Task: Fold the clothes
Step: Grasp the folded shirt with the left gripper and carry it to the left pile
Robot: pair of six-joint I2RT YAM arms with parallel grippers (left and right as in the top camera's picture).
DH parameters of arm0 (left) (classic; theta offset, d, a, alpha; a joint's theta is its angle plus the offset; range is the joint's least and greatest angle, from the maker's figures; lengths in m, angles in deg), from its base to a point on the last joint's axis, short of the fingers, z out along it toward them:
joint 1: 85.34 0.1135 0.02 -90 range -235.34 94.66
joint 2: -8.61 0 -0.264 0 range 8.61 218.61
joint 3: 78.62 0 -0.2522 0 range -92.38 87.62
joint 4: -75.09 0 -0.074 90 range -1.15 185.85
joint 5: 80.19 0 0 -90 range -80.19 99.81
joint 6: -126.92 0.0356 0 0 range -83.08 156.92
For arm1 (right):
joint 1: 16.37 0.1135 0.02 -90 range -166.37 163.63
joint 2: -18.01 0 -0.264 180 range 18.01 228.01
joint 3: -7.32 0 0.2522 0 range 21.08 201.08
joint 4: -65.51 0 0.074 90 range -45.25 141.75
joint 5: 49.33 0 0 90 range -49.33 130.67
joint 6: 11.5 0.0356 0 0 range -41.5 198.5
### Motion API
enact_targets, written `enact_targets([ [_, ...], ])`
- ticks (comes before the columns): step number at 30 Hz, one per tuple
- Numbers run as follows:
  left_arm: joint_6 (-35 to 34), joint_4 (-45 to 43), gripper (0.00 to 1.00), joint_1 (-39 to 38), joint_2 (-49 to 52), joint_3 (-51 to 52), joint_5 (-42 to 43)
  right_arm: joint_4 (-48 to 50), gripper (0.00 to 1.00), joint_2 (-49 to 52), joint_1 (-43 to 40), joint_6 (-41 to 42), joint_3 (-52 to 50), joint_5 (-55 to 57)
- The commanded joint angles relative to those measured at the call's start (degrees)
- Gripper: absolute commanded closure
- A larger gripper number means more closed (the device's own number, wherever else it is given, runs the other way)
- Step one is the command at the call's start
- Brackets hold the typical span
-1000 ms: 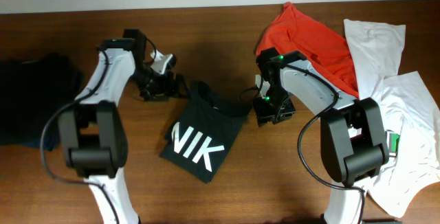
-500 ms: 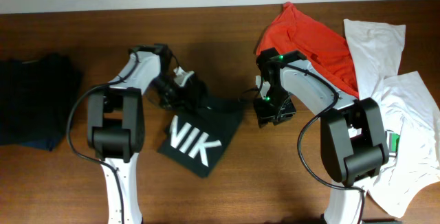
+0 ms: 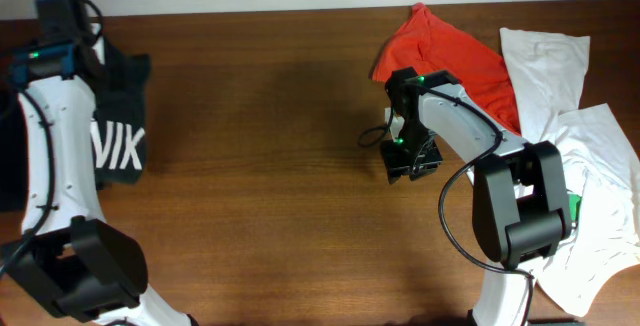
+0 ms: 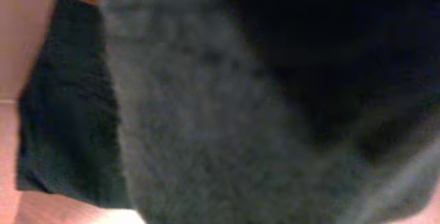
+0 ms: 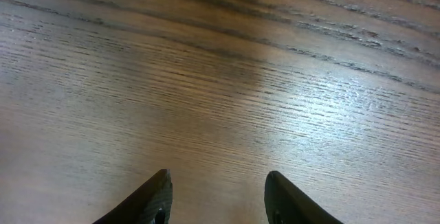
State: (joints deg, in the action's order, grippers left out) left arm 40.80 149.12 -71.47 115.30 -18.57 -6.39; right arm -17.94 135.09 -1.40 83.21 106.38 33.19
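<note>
Right pincer gapes, seemingly just above wooden table.

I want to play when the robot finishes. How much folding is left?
Looks done: the black shirt with white letters looks folded small. In hand: the left gripper is shut on it at the left edge of the table; the right gripper is open over bare wood. Left: the orange-red shirt and white shirts lie crumpled on the right.
</note>
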Motion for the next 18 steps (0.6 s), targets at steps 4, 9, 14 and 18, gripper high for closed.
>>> enact_targets([
  [4,4.81,-7.85,1.00,7.50,-1.29,-0.90,-3.08,0.02,0.53,-0.37,-0.48,0.20,0.87,0.70],
  [9,4.85,-9.18,1.00,12.55,0.39,-0.83,1.25,-0.04,0.52,-0.37,-0.48,0.20,0.87,0.70],
  [14,4.85,-14.01,0.93,17.42,4.79,-0.83,1.20,-0.87,0.52,-0.37,-0.48,0.20,0.87,0.70],
  [18,4.39,-17.20,0.21,22.80,7.32,-0.83,1.25,-1.03,0.52,-0.37,-0.48,0.20,0.87,0.68],
])
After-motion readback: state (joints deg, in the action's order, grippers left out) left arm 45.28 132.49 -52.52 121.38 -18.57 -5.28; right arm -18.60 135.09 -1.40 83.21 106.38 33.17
